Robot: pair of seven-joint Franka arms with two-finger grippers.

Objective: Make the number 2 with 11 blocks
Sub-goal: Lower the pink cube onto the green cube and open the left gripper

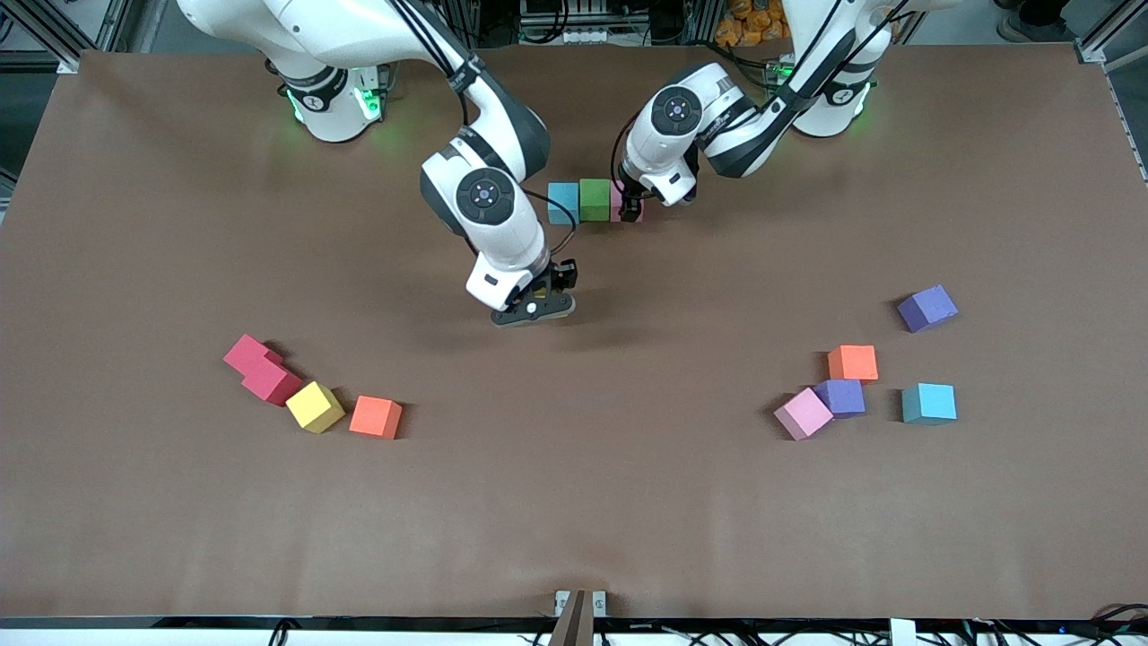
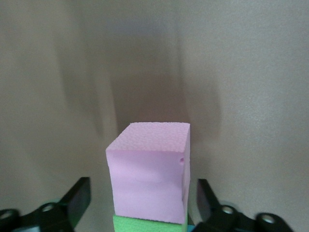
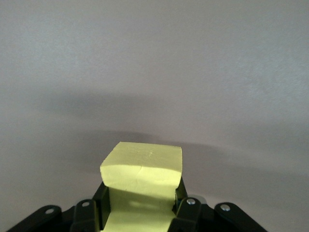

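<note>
Straddling pink block [image 2: 148, 171], left gripper [image 2: 140, 203] open, right gripper [image 3: 140, 212] clamping seemingly yellow block [image 3: 142, 169].

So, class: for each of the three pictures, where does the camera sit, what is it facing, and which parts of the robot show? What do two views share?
Front view: high across the table, facing both arms; left gripper, right gripper.
Left wrist view: on the left wrist, facing the pink block, open fingers either side.
Right wrist view: on the right wrist, facing the clamped yellow block.
Shared: the pink block shows in front and left wrist views.
</note>
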